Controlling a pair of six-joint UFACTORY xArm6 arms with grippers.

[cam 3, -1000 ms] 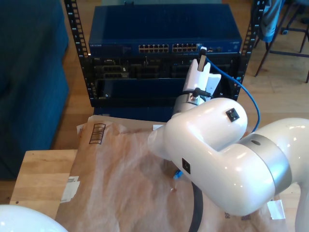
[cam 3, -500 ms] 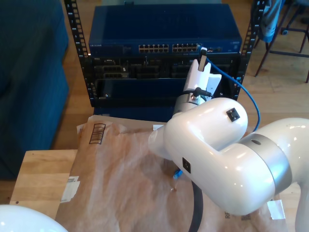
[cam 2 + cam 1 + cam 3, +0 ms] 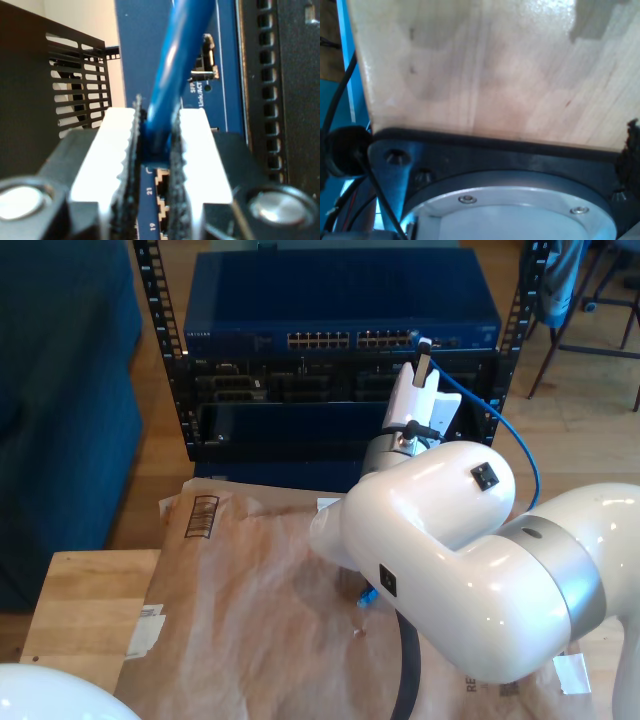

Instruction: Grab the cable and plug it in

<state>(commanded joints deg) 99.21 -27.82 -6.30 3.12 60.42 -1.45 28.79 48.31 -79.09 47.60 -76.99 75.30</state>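
Observation:
The cable (image 3: 172, 75) is a thin bright blue cord. My second gripper (image 3: 157, 131) is shut on it near its end, with the white fingers (image 3: 112, 150) pressed to both sides. The held end sits right at the front of the blue network switch (image 3: 340, 300), by the ports marked 19 and 21 (image 3: 160, 185). The exterior view places my second gripper (image 3: 422, 353) at the right end of the switch's port row (image 3: 350, 339). From there the cable (image 3: 522, 445) arcs down behind the white arm. Its other blue plug (image 3: 367, 598) lies on the brown paper.
The switch sits on top of a black rack (image 3: 300, 390) with perforated rails. Crumpled brown paper (image 3: 250, 610) covers a wooden table (image 3: 80, 610). A wooden board (image 3: 495, 65) and a round metal plate (image 3: 510, 210) are close to the first wrist camera. Chairs (image 3: 590, 300) stand at the exterior view's right.
My second gripper with the cable end has edged slightly toward the exterior view's right along the switch front. The rest holds still.

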